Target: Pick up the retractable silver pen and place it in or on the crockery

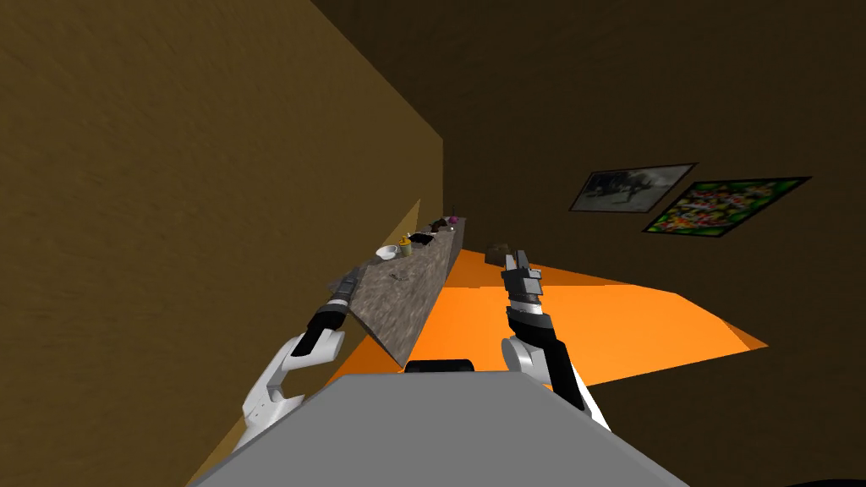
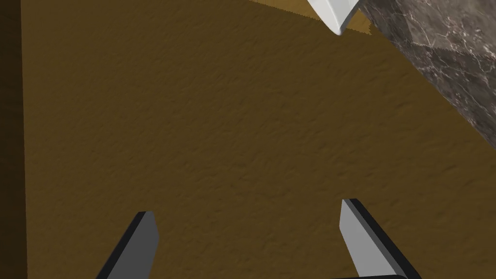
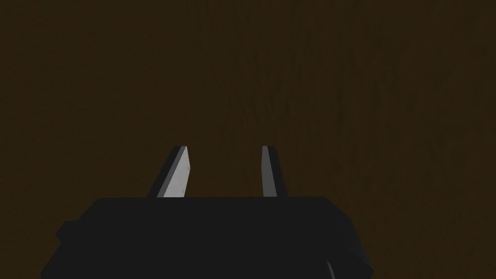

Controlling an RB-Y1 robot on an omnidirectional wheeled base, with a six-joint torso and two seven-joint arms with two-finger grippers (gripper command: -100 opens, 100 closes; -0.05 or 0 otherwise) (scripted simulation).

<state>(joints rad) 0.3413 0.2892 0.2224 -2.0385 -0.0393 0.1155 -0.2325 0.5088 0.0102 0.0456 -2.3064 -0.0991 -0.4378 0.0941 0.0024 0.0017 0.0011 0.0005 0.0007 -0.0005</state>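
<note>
Your left claw [image 2: 247,208] is open and empty at the near end of the stone counter [image 1: 404,314], so nothing is done yet: the pen [image 1: 397,276], I think the thin grey mark further ahead, lies short of the white bowl [image 1: 386,251].

Brown wall [image 2: 193,121] tight by L pincer [image 2: 246,207]; stone counter [image 2: 450,63] alongside; orange floor [image 1: 592,321] free R.

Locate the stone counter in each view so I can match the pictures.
Head view: the stone counter runs up the middle against the brown wall, the left gripper at its near end.
Left wrist view: the stone counter lies beyond one open finger.
Right wrist view: the right gripper, open, points at the brown wall, the counter out of view.
Shared landmark: the brown wall.
</note>
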